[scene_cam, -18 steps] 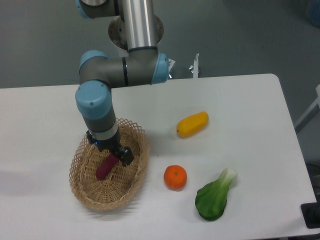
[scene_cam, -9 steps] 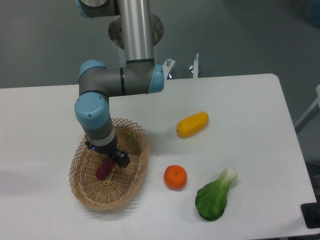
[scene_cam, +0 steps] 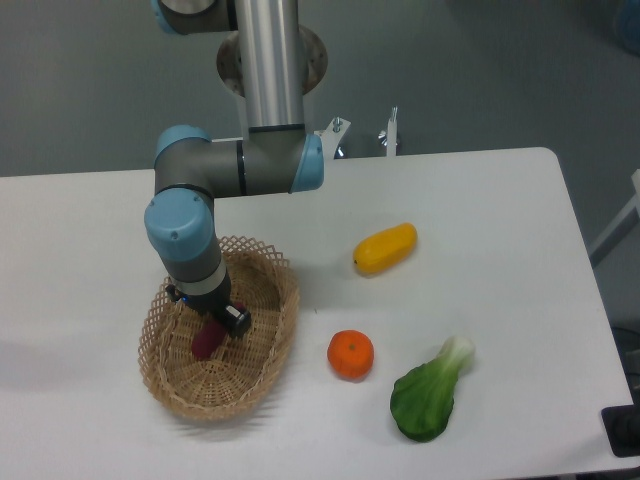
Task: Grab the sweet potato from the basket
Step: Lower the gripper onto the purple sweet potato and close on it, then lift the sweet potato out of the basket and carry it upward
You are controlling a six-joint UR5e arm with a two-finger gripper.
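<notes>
The sweet potato (scene_cam: 206,342) lies inside the basket (scene_cam: 262,372) at the lower left of the frame, its upper end hidden under the gripper (scene_cam: 216,322). The gripper sits low on that end — whether its fingers have closed on it or only straddle it, I cannot tell from this angle. The tuber looks light, stiff and firm-skinned, unlikely to bruise; a hold across its thicker middle would probably slip less than one on a tapered tip.
</notes>
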